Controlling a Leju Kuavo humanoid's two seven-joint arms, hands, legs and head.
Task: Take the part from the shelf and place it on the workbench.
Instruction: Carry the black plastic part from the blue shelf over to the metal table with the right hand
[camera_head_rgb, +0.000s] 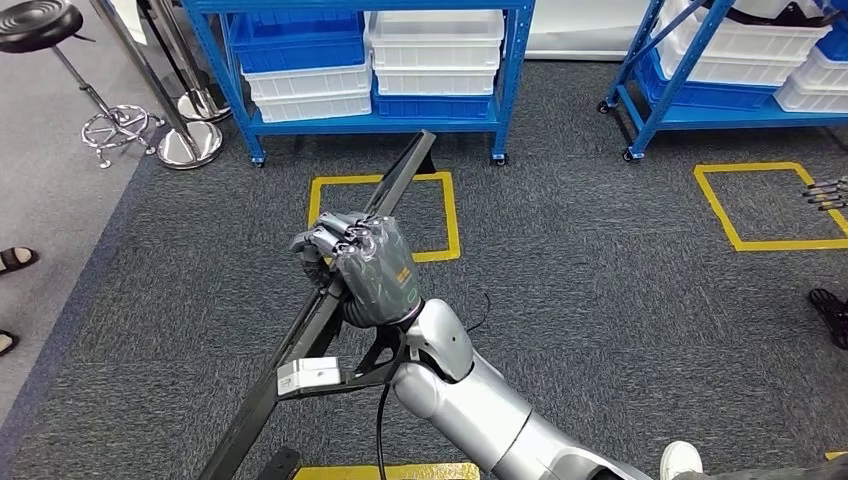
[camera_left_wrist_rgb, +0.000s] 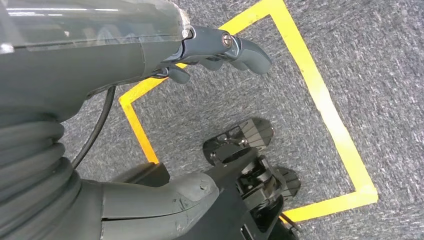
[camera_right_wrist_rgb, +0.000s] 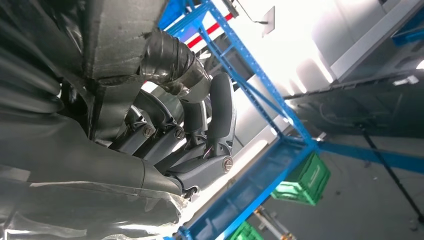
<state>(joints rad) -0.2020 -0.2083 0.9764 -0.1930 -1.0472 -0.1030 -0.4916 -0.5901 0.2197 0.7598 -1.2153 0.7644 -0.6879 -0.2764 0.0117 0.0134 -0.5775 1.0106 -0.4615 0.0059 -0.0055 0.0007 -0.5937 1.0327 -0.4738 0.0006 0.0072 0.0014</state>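
Currently the right robot hand (camera_head_rgb: 360, 262) is wrapped around the part (camera_head_rgb: 395, 188), a long black bar. Grip sits roughly mid-length: one end runs forward past the fingers (camera_head_rgb: 330, 238) toward the blue shelf (camera_head_rgb: 512, 70), the other end runs back and down to the bottom edge of the head view, left of the silver forearm. Bar is tilted, held in the air over the grey carpet (camera_head_rgb: 600, 260), crossing above a yellow taped square (camera_head_rgb: 450, 215) on the floor. Not on any surface.

Right wrist view confirms the grip: dark fingers (camera_right_wrist_rgb: 220, 110) curled over the bar's (camera_right_wrist_rgb: 120, 35) flat side, thumb visible, fingers closed tight against it.

Left robot hand (camera_left_wrist_rgb: 220, 47) hangs low over the carpet, beside a yellow tape outline (camera_left_wrist_rgb: 320, 95). Fingers are open, nothing in them that I can see; thumb (camera_left_wrist_rgb: 160, 200) sticks out apart from them.

A small white block (camera_head_rgb: 308, 375) is mounted on a black bracket by the right wrist, just beside the bar.

Shelf holds white bins (camera_head_rgb: 436, 40) and blue bins (camera_head_rgb: 295, 45). Second blue shelf (camera_head_rgb: 650, 90) stands off to the right, well apart. Black stool (camera_head_rgb: 40, 25) with chrome base at far left. A person's sandalled foot (camera_head_rgb: 15, 258) at the left edge, a white shoe (camera_head_rgb: 680, 460) at the bottom edge.
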